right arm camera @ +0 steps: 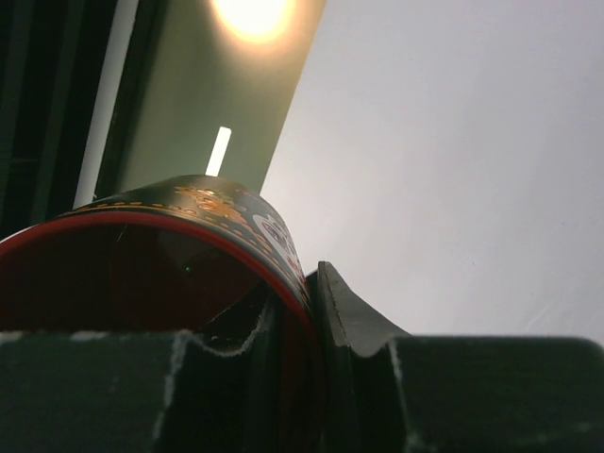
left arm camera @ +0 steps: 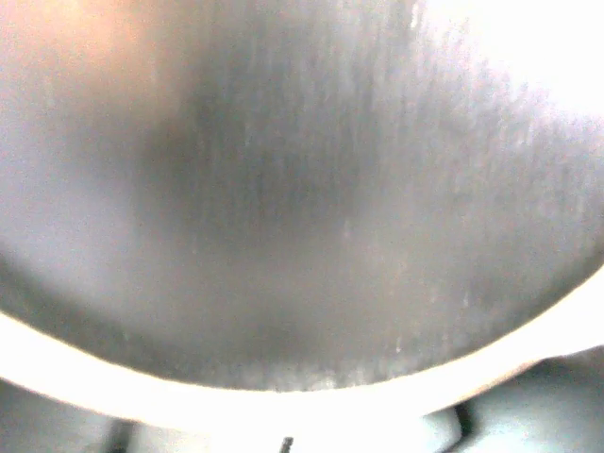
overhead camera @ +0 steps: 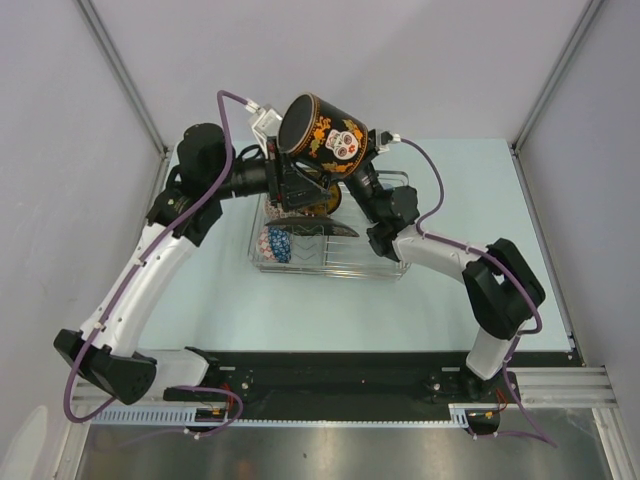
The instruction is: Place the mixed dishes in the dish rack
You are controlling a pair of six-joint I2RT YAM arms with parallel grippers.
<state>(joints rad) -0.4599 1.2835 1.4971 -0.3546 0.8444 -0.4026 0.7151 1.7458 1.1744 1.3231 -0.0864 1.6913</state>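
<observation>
Clamping mug [overhead camera: 325,130] rim between right fingers [right arm camera: 347,313].

Right end effector [right arm camera: 304,311] pinches red-inside mug [right arm camera: 123,274] by rim.

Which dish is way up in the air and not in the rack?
The black skull mug, red inside. The right gripper pinches its rim above the dish rack, while the blue-patterned bowl and dark plate sit down inside it.
</observation>
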